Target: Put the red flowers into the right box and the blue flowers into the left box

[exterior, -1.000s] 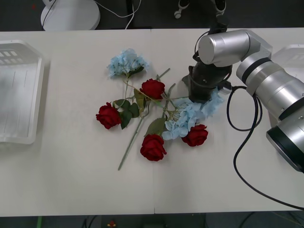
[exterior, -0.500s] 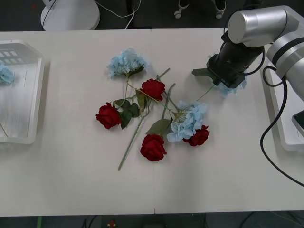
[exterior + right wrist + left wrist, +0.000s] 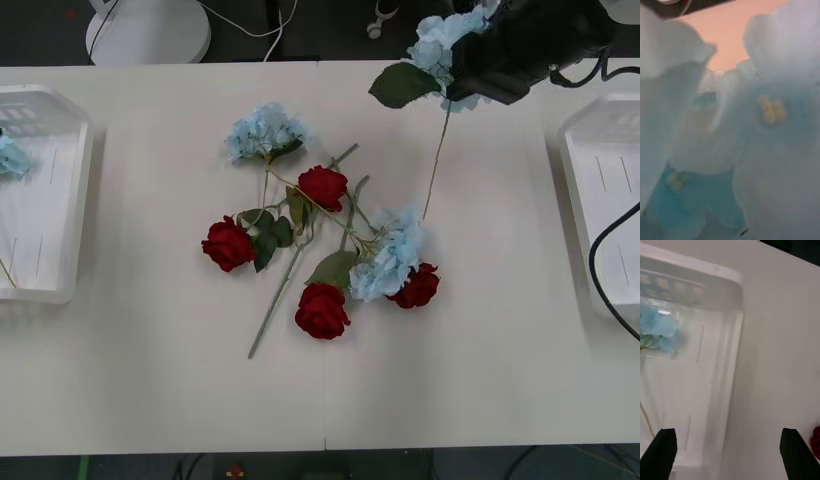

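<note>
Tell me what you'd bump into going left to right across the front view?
left box → red flowers → right gripper holding a blue flower → right box.

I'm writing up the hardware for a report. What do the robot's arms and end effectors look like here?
In the front view, the right end effector is a bulky, matte black housing at the top right, with a thin black cable looping down past it. In the left wrist view, the left end effector has two black, flat, blunt-tipped fingers at the corners.
</note>
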Controlling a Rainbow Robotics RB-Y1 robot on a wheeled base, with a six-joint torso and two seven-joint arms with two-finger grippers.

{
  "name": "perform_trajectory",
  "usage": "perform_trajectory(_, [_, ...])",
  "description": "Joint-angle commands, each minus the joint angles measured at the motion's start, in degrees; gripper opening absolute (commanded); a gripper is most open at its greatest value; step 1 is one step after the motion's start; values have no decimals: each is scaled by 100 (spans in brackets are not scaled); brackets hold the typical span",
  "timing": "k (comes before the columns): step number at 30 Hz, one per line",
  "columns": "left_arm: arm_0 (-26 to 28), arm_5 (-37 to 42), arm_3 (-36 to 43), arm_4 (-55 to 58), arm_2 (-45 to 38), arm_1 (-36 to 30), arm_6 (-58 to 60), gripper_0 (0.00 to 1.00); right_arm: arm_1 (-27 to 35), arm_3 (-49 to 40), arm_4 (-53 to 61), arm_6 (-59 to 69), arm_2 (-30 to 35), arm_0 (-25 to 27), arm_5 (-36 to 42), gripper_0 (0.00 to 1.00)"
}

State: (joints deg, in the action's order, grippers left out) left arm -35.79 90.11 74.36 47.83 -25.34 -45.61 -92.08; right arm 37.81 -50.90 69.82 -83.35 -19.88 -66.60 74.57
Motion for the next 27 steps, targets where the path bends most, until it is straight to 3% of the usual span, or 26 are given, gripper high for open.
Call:
perform_trajectory(1, [555, -187, 931, 535, 311, -106, -258, 83, 218, -491, 761, -867, 125, -336, -250, 0])
perform_trajectory(13, [2111, -1549, 3199, 1370, 1172, 879, -557, 85, -441, -1607, 2457, -2721, 213, -336, -1058, 0])
perform_trajectory(20, [2875, -2516, 4209, 1440, 1673, 1582, -724, 87, -1180, -1889, 2528, -2792, 459, -336, -1410, 0])
perform_trajectory(27, [3605, -4133, 4860, 1422, 2403, 2056, -1541, 87, -1786, -1959, 2431, -2809, 450, -336, -1603, 0])
